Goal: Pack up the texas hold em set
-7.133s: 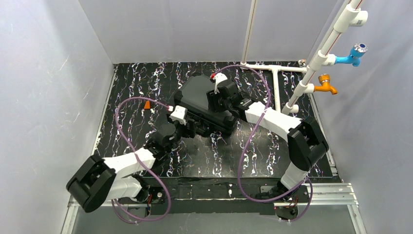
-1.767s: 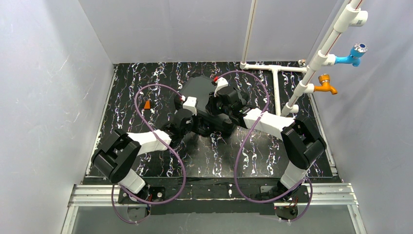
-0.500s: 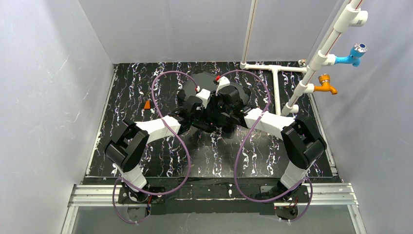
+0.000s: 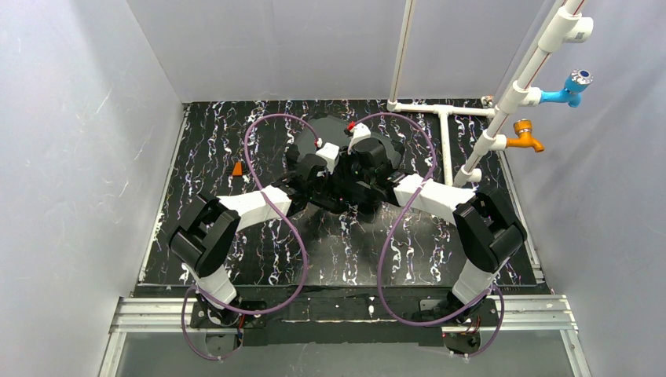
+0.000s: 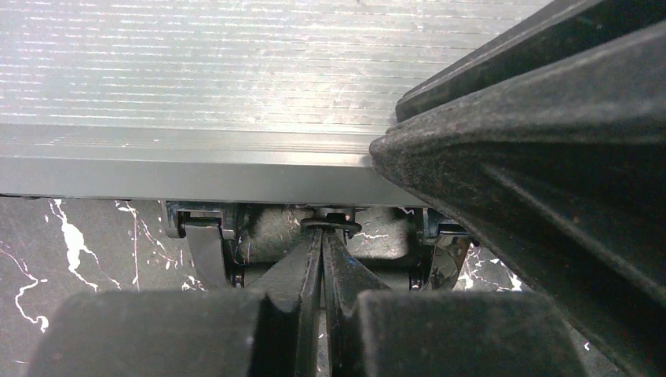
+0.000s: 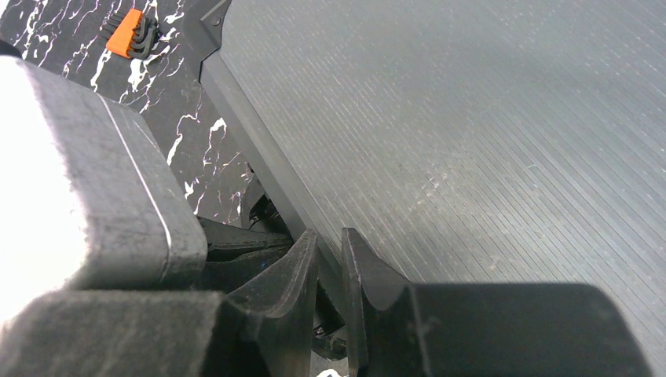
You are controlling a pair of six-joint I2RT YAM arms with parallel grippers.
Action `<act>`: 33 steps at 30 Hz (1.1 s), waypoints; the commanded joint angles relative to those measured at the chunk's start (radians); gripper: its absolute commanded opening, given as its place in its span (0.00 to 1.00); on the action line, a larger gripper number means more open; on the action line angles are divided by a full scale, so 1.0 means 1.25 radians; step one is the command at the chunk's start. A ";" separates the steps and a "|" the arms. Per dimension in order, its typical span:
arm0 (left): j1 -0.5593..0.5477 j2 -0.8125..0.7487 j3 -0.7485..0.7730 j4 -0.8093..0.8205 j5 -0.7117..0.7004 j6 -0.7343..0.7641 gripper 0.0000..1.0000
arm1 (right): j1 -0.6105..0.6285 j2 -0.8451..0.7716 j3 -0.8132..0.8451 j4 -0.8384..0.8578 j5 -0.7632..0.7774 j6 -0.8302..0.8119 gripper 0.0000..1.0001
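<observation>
The black case (image 4: pixel 314 135) of the texas hold em set lies closed in the middle of the mat, mostly hidden under both wrists. Its ribbed lid (image 5: pixel 196 71) fills the upper half of the left wrist view, with two latches (image 5: pixel 206 243) under the front rim. My left gripper (image 5: pixel 323 236) is shut and holds nothing, its tips against a small black ring between the latches. My right gripper (image 6: pixel 328 251) straddles the lid's edge (image 6: pixel 259 149), its fingers closed on that rim with a narrow gap. Chips, cards and dice are out of view.
A small orange and black piece (image 4: pixel 236 168) lies on the mat left of the case. A white pipe frame (image 4: pixel 444 135) with a blue tap (image 4: pixel 573 85) and an orange tap (image 4: pixel 525 138) stands at the back right. Grey walls enclose the mat.
Over the earlier frames my left arm swung from the case's near left corner up and right, close beside the right wrist. In the last half second nothing visibly moved.
</observation>
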 commanded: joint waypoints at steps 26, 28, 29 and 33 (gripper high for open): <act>0.009 -0.217 -0.168 0.332 -0.098 -0.117 0.00 | 0.011 0.032 -0.033 -0.280 0.019 -0.005 0.26; 0.009 -0.237 -0.209 0.331 -0.107 -0.132 0.00 | 0.011 0.030 -0.026 -0.286 0.022 -0.005 0.26; 0.009 -0.243 -0.225 0.331 -0.111 -0.142 0.00 | 0.011 0.028 -0.020 -0.288 0.024 -0.005 0.26; 0.010 -0.254 -0.271 0.329 -0.121 -0.180 0.00 | 0.011 0.023 -0.006 -0.299 0.026 -0.002 0.26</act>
